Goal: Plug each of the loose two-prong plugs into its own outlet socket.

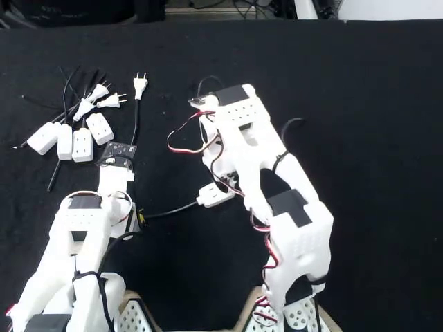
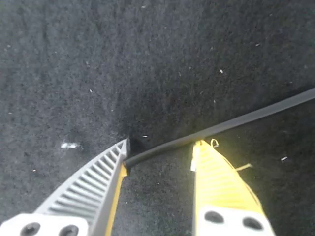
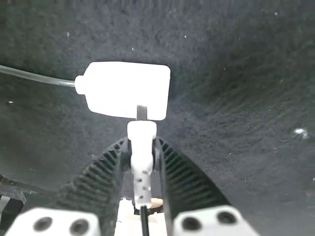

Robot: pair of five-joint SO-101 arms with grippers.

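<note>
Two-prong plug, white and narrow, lies lengthwise between the right gripper's ribbed black fingers, which are clamped on it. Its nose points at the long side of a white outlet socket and hovers over it, mid-table. The black cloth table is flecked with lint. At the far left lie other sockets and loose plugs. The left gripper, near left, stands parted, with a black cable across its tips.
</note>
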